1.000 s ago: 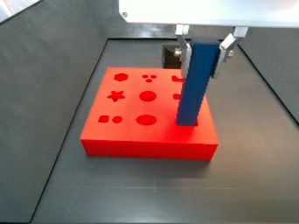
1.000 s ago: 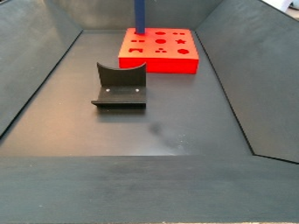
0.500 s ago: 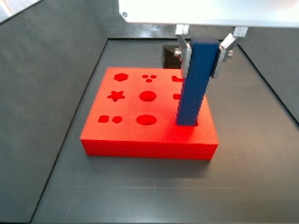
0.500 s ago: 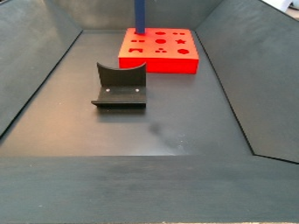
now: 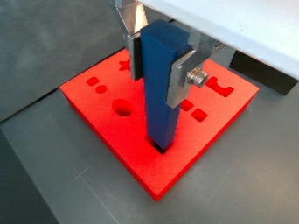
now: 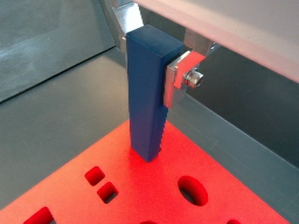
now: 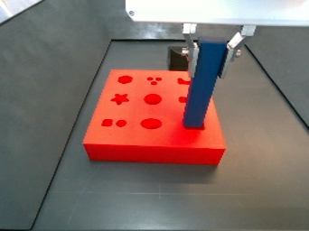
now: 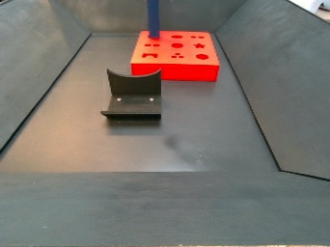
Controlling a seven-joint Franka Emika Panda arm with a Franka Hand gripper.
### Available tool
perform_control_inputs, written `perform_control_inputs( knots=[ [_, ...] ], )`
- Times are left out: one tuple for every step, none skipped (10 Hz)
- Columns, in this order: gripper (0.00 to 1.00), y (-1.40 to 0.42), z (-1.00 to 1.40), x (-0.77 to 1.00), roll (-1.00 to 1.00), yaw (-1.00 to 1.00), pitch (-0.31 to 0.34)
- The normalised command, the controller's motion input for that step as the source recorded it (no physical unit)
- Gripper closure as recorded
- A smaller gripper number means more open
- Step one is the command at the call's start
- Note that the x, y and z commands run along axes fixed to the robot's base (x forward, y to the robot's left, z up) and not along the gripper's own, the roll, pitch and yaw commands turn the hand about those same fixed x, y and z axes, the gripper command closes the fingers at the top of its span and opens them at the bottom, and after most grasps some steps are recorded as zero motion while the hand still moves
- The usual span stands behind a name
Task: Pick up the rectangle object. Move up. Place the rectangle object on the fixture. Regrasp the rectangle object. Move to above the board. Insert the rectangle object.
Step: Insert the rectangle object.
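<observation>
— Blue, long, slim rectangle object (image 7: 204, 83) stands upright, its lower end at a hole in the thick red board (image 7: 126, 135). I have the gripper (image 5: 162, 54) clamped on its top.

— Left?

— Insertion underway; dark fixture (image 8: 131, 95) empty, well apart.

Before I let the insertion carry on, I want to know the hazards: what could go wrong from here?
1. The gripper holds the bar only near its top, while its lower end sits at a hole in the board. Any tilt could jam it.
2. Whether the end is fully in the hole is unclear in the side view; releasing now might let the bar topple.
3. A jam could drag the board sideways.
</observation>
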Motion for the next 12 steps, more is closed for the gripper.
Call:
perform_control_inputs(
  knots=[
    [1.0, -0.09, -0.06, 0.02, 0.02, 0.0, 0.0],
    [1.0, -0.04, -0.03, 0.0, 0.0, 0.0, 0.0],
    [1.0, -0.03, -0.02, 0.02, 0.0, 0.0, 0.0],
    [1.0, -0.05, -0.02, 0.03, 0.02, 0.0, 0.0],
    [1.0, -0.07, -0.03, 0.05, 0.04, 0.0, 0.0],
    [1.0, -0.03, -0.04, 0.06, 0.02, 0.0, 0.0],
    [1.0, -0.01, -0.03, 0.07, 0.01, 0.0, 0.0],
    [1.0, 0.0, -0.06, 0.06, 0.0, 0.0, 0.0],
    [1.0, 0.0, -0.1, 0.03, 0.0, 0.0, 0.0],
    [1.0, 0.0, -0.15, 0.01, 0.0, 0.0, -0.003],
    [1.0, 0.0, -0.2, 0.03, 0.0, 0.05, -0.001],
    [1.0, 0.0, -0.25, 0.01, 0.0, 0.04, -0.021]
  ],
)
